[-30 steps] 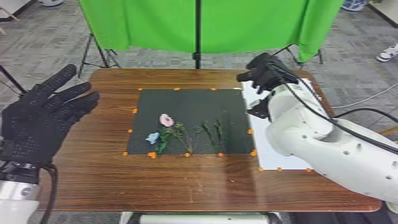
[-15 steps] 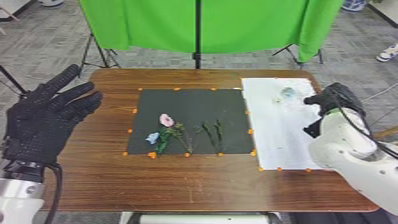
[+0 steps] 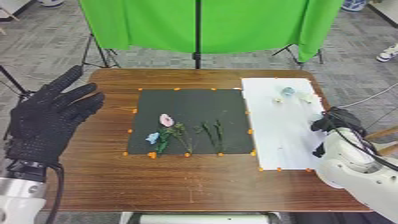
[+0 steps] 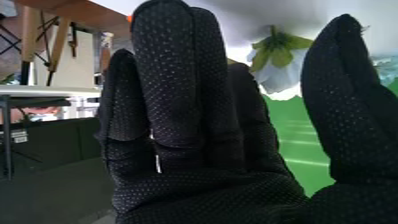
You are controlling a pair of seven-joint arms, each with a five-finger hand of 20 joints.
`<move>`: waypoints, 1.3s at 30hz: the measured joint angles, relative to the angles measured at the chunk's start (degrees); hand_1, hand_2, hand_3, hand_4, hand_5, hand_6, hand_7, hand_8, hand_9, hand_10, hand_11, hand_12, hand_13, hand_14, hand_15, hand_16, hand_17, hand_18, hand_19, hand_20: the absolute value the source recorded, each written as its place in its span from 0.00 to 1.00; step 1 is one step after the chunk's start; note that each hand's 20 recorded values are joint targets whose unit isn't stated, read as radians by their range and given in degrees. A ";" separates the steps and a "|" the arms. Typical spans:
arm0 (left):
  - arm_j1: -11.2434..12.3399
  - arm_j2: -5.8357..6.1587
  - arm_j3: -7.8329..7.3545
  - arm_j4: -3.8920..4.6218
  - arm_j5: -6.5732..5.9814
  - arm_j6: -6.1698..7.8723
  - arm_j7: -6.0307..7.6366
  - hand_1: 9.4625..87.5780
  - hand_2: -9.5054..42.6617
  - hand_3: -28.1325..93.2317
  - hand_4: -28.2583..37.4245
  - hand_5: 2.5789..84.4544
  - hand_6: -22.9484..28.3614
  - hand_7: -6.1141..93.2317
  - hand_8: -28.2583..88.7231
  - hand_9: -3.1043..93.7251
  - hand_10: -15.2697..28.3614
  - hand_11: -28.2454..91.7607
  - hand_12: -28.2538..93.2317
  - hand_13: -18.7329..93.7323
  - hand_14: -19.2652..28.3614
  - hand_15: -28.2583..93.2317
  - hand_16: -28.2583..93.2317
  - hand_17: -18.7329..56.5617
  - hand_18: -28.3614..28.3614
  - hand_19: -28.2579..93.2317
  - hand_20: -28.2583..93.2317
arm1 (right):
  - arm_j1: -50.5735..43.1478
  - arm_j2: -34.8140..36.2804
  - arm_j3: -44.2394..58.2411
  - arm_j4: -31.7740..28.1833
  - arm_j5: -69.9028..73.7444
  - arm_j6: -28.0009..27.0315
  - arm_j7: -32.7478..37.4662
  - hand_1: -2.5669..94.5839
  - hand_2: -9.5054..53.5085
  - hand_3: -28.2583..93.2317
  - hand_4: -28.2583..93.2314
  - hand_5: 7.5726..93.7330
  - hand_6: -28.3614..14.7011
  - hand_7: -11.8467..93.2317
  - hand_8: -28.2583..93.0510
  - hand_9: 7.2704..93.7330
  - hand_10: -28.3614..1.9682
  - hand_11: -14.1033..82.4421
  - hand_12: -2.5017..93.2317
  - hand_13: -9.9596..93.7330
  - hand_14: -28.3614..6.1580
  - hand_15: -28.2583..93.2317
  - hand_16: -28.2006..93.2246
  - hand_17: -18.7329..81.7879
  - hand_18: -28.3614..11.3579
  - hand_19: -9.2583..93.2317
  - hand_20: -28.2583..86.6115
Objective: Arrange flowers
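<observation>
One chief hazard: the right hand [image 3: 338,121], straight-fingered, gripping nothing, beside the white sheet [image 3: 275,135], could scatter its pale blossoms [image 3: 287,91] by sweeping low.
Tabletop [image 3: 195,190]: one.
White sheet: one.
Dark mat [image 3: 178,107]: one.
Hands: two (left hand [image 3: 40,122] spread, empty, rather idle-looking).
Green stems [image 3: 219,135], mat: two.
Pale blossoms, sheet: at least three.
Pink flower [image 3: 166,120], mat: one.
Blue flower [image 3: 152,137], mat: one.

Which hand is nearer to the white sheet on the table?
The right hand: it is at the right edge of the white sheet. The left hand is farther off, left of the dark mat.
</observation>
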 measured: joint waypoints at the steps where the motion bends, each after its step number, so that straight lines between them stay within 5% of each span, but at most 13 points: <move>1: -0.15 0.01 0.00 0.05 0.00 -0.01 -0.12 0.17 0.33 0.86 0.05 0.37 0.60 0.22 0.15 0.35 0.83 0.44 0.32 0.38 1.00 0.60 0.17 0.19 1.00 0.65 0.56 | 0.31 -0.06 -0.17 0.13 -0.12 0.00 0.02 0.41 0.00 0.81 0.00 0.45 0.62 0.22 0.14 0.81 0.46 0.39 0.18 0.84 0.56 0.69 0.36 0.59 0.16 1.00 0.30; 7: -0.91 -0.02 -0.01 0.23 0.07 -0.33 -1.32 0.17 0.33 0.86 0.05 0.37 0.60 0.22 0.15 0.35 0.83 0.44 0.32 0.38 1.00 0.60 0.17 0.19 1.00 0.65 0.57 | 3.93 -0.10 -4.02 0.54 -2.40 0.04 1.07 0.41 0.00 0.81 0.00 0.43 0.59 0.21 0.15 0.78 0.45 0.39 0.18 0.84 0.56 0.69 0.36 0.59 0.17 1.00 0.28; 12: -1.22 -0.14 -0.03 0.33 0.13 -0.72 -2.08 0.17 0.32 0.86 0.05 0.37 0.60 0.22 0.15 0.35 0.82 0.44 0.32 0.38 1.00 0.60 0.17 0.19 1.00 0.65 0.57 | 4.67 0.06 -5.60 0.41 -2.86 0.33 0.94 0.42 0.00 0.81 0.00 0.45 0.66 0.22 0.14 0.78 0.45 0.39 0.18 0.83 0.56 0.69 0.35 0.59 0.17 1.00 0.27; 19: -1.79 -0.33 -0.01 0.50 0.18 -1.14 -2.68 0.17 0.32 0.86 0.05 0.37 0.60 0.22 0.15 0.35 0.82 0.44 0.32 0.38 1.00 0.60 0.17 0.19 1.00 0.65 0.57 | 8.17 -0.30 -11.89 1.16 -2.73 0.03 -0.11 0.46 0.00 0.80 0.00 0.56 0.75 0.24 0.13 0.80 0.53 0.36 0.18 0.83 0.56 0.67 0.36 0.58 0.18 0.98 0.25; 27: -2.24 -0.40 0.21 0.64 0.24 -1.19 -2.71 0.18 0.32 0.86 0.05 0.37 0.60 0.22 0.15 0.35 0.83 0.44 0.32 0.38 1.00 0.60 0.17 0.19 1.00 0.65 0.57 | 16.24 -1.13 -22.60 3.57 -6.58 4.02 -0.64 0.63 0.00 0.71 0.00 0.90 0.77 0.26 0.23 1.00 0.78 0.29 0.30 0.94 0.71 0.61 0.41 0.64 0.28 0.98 0.27; 39: -0.30 -0.65 -1.63 -0.05 0.53 -1.24 -1.83 0.18 0.32 0.86 0.05 0.37 0.60 0.22 0.15 0.35 0.83 0.44 0.32 0.38 1.00 0.60 0.17 0.19 1.00 0.65 0.57 | 16.76 -2.22 -24.27 0.05 -12.81 13.19 -4.23 0.64 0.00 0.73 0.00 0.93 0.75 0.26 0.25 1.00 0.77 0.35 0.30 0.95 0.74 0.61 0.42 0.63 0.29 1.00 0.31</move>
